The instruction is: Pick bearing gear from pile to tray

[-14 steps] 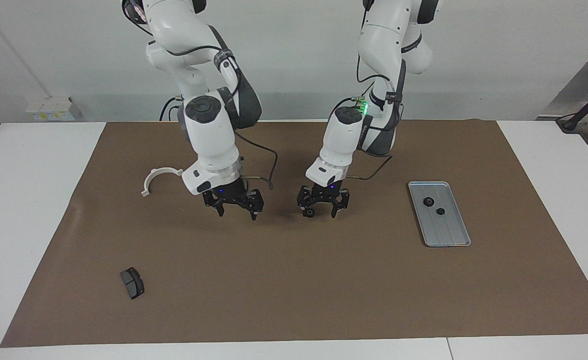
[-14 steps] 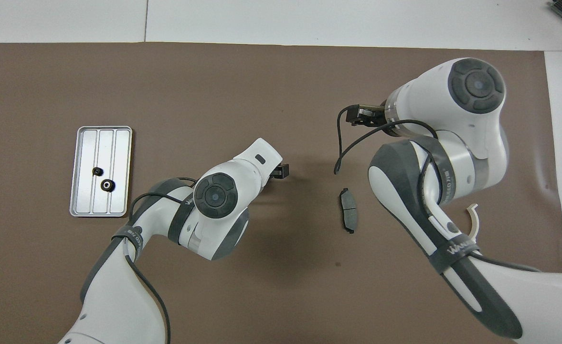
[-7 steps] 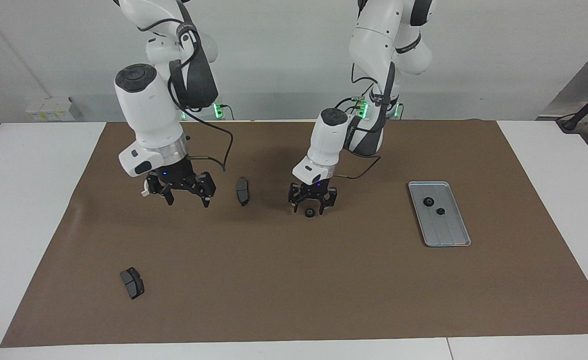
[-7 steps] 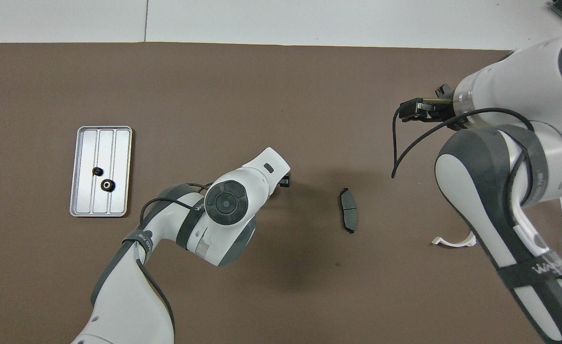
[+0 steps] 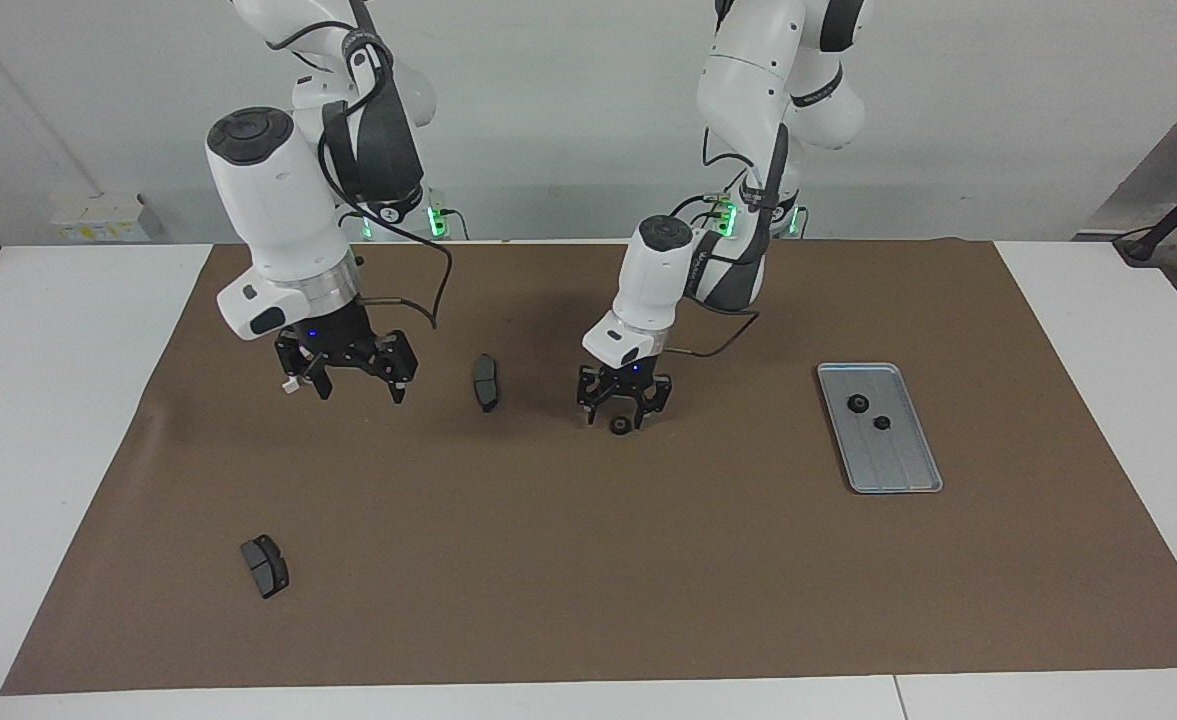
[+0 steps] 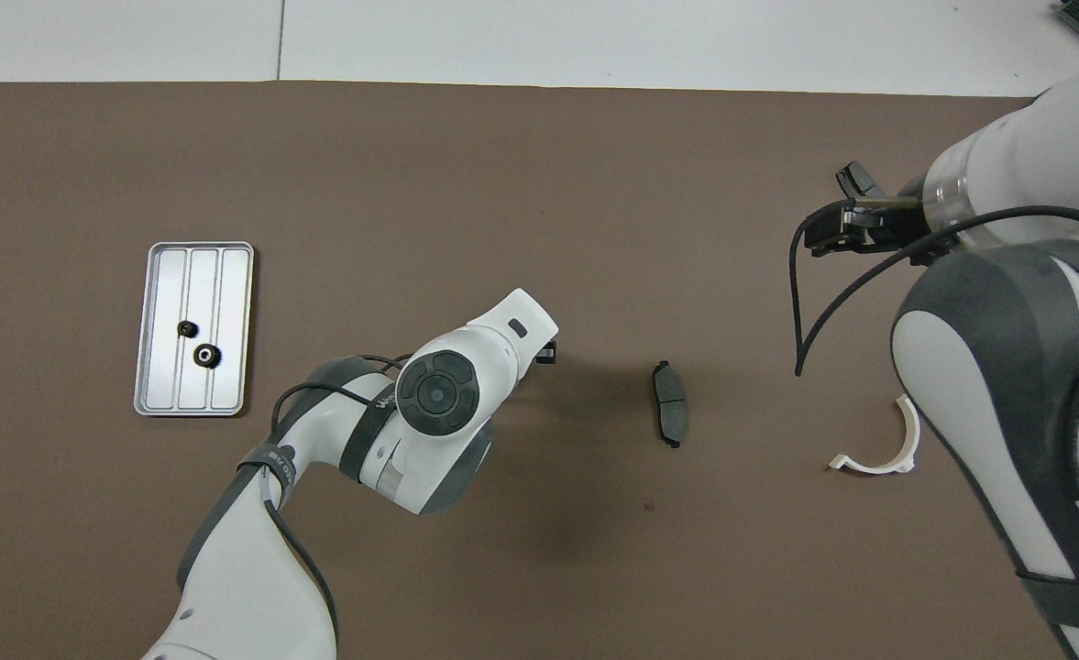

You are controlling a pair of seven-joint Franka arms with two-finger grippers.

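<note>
Black gear (image 5: 621, 426): on the brown mat (image 5: 588, 560), at the left pincer's fingertips.
Left pincer (image 5: 622, 416): low over the gear, fingers drawn in around it; whether they pinch it I cannot tell.
Brake pad (image 5: 485, 382): between the two pincers.
Right pincer (image 5: 357, 386): raised, fingers spread, holding nothing.
Tray (image 5: 903, 480): toward the left arm's end, well apart from the left pincer, two gears (image 5: 858, 404) inside.

Left hand (image 5: 622, 416) low, right hand (image 5: 356, 388) raised
</note>
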